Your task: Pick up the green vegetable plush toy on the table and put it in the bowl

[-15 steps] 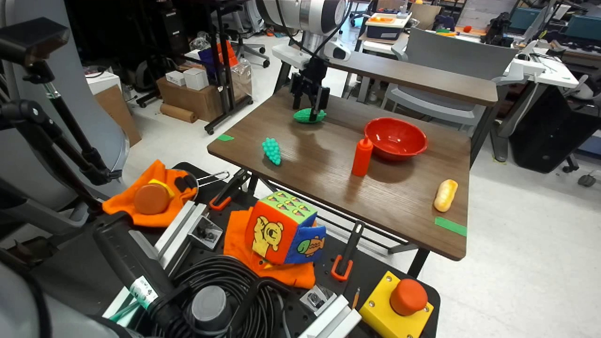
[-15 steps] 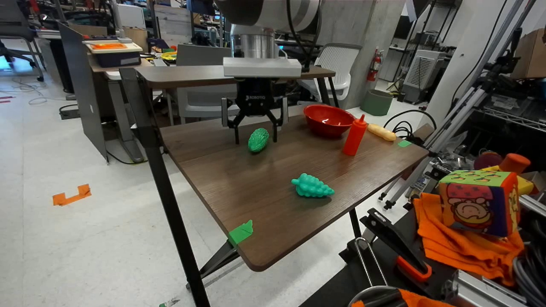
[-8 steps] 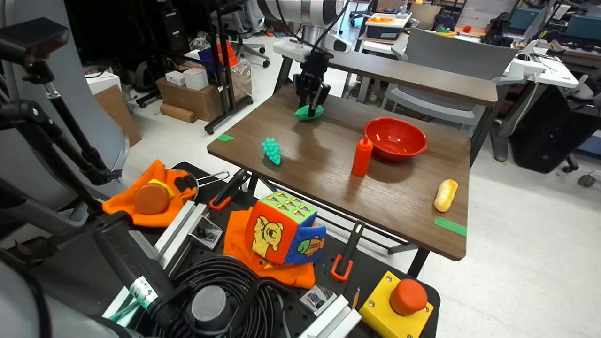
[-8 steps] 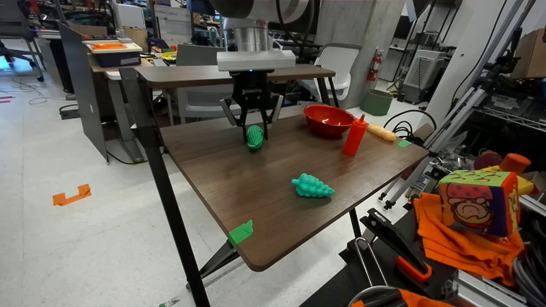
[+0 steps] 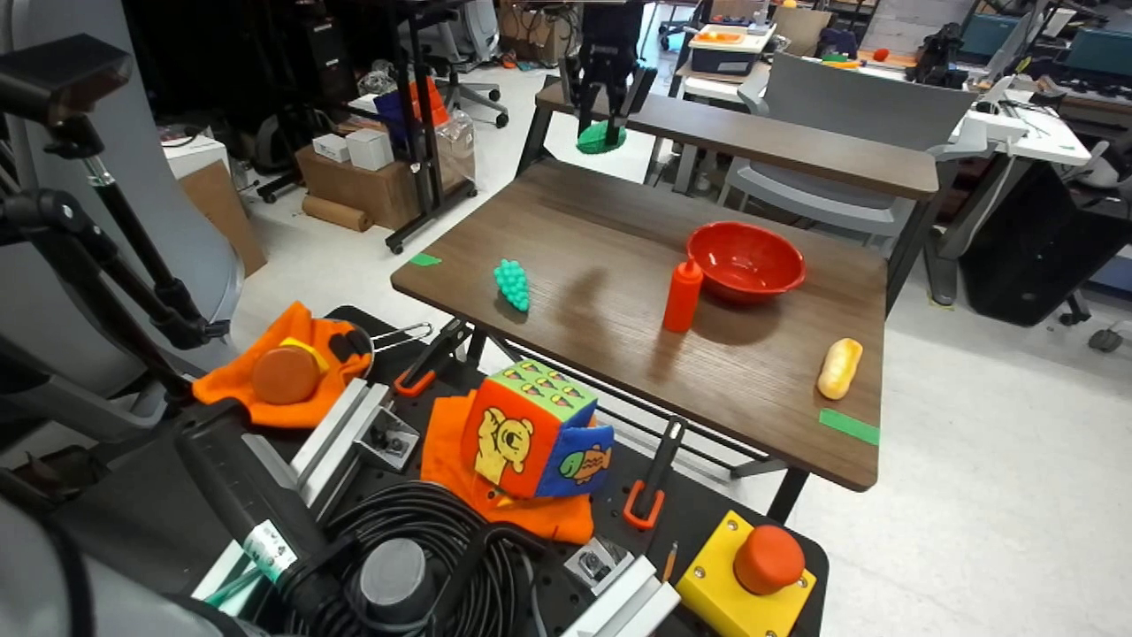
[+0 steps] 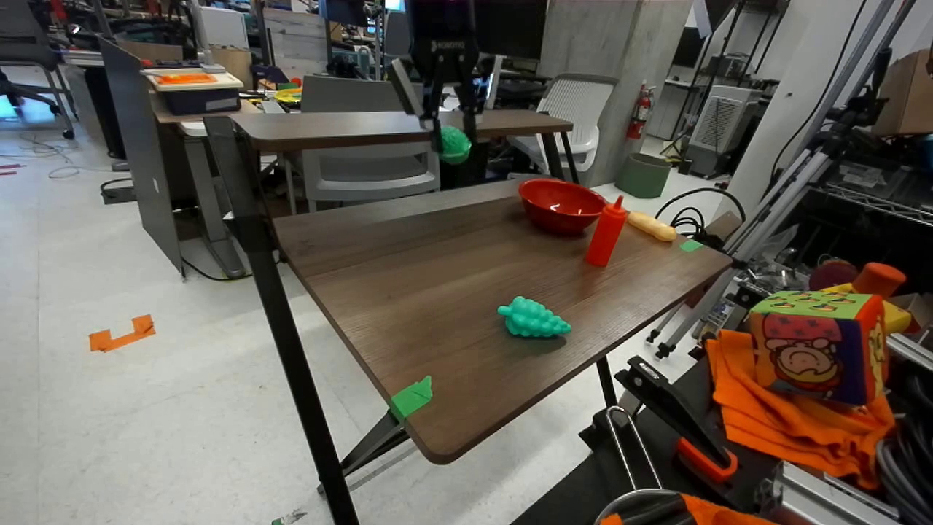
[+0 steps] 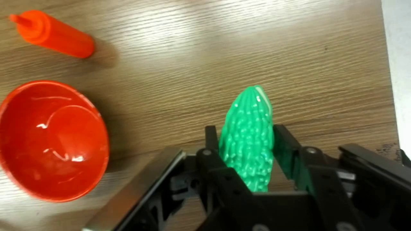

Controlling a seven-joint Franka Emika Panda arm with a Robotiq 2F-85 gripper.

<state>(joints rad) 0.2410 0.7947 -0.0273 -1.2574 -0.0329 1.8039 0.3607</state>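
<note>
1. You have a brown table (image 5: 761, 380) below.
2. Your red bowl (image 5: 745, 261) sits toward its far right in both exterior views.
3. Your gripper (image 5: 598, 133) grasps the green vegetable toy (image 7: 249, 144), holding it clear above the table and, in both exterior views, left of the bowl.
4. A red bottle (image 5: 682, 298) stands upright near your bowl, apart from it.
5. In an exterior view, a teal toy (image 5: 513, 285) lies at your near left.
</note>
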